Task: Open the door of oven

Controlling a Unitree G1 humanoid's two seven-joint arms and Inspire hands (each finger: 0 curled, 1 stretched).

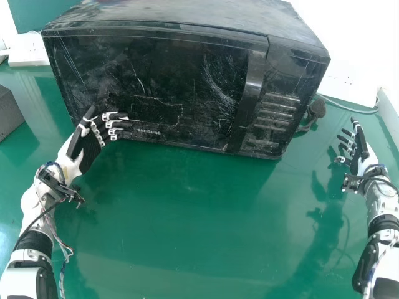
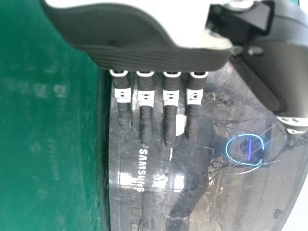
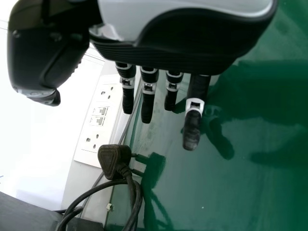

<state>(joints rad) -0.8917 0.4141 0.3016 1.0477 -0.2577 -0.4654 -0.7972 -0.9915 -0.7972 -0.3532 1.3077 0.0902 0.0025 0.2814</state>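
Observation:
The black oven (image 1: 187, 81) stands at the back of the green table, its scratched door facing the robot and closed, with the door's vertical handle strip (image 1: 248, 93) toward the right, beside the button panel. My left hand (image 1: 90, 146) is at the lower left of the door, fingers extended toward its front. In the left wrist view my left hand (image 2: 159, 55) has its straight fingers over the oven's front (image 2: 192, 187); contact cannot be told. My right hand (image 1: 358, 149) is to the right of the oven, apart from it, and in the right wrist view my right hand (image 3: 178, 53) has relaxed fingers.
A black plug with its cable (image 1: 315, 112) lies just right of the oven; the plug (image 3: 113, 160) is near a white socket panel (image 3: 99, 115). A dark grey box (image 1: 9, 112) is at the left edge. Green tabletop (image 1: 187, 218) extends before the oven.

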